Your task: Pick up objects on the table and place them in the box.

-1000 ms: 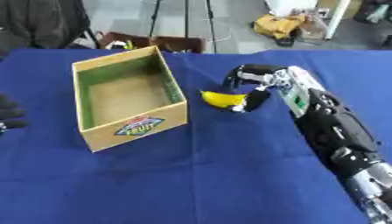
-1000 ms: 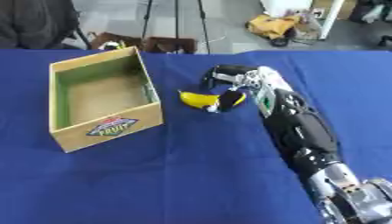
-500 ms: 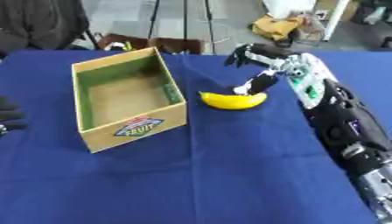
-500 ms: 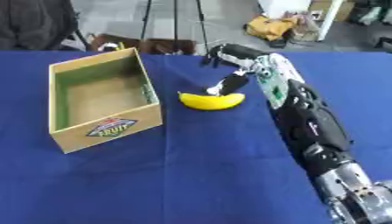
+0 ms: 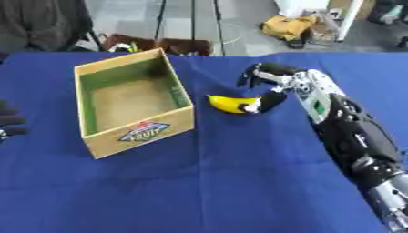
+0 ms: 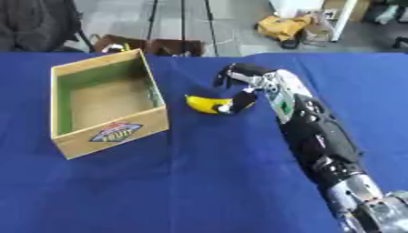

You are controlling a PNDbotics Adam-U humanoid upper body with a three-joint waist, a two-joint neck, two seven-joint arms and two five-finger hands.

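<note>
1. Nearest item: the left hand (image 5: 9,122) showed only at the left edge of the left eye view, dark and partly cut off. Whether its fingers were straight or curled could not be told. It lay well apart from the work, with the box between it and the fruit.

2. The box (image 5: 140,132), cardboard with a green-lined inside and a fruit label on its near wall, stood open-topped on the blue table (image 5: 207,182), left of centre. Nothing was seen inside it.

3. The banana (image 5: 232,104) lay flat on the cloth just right of the box's right wall, apart from it. Its long axis ran left to right, slightly bowed. Its left end pointed toward the box; its right end lay behind the thumb.

4. The right hand (image 5: 280,81) reached in from the right and arched over the banana's right end. The fingers (image 5: 253,75) curved above and beyond the fruit with a gap beneath them; the thumb (image 5: 268,101) touched the right end. The hand stood spread and held nothing.

5. Judgement: the right hand was plainly the nearer. The fruit lay to its left and slightly nearer than the fingers, so the coming closure would need to fall across the short axis, with the carry then going left to the box.
</note>
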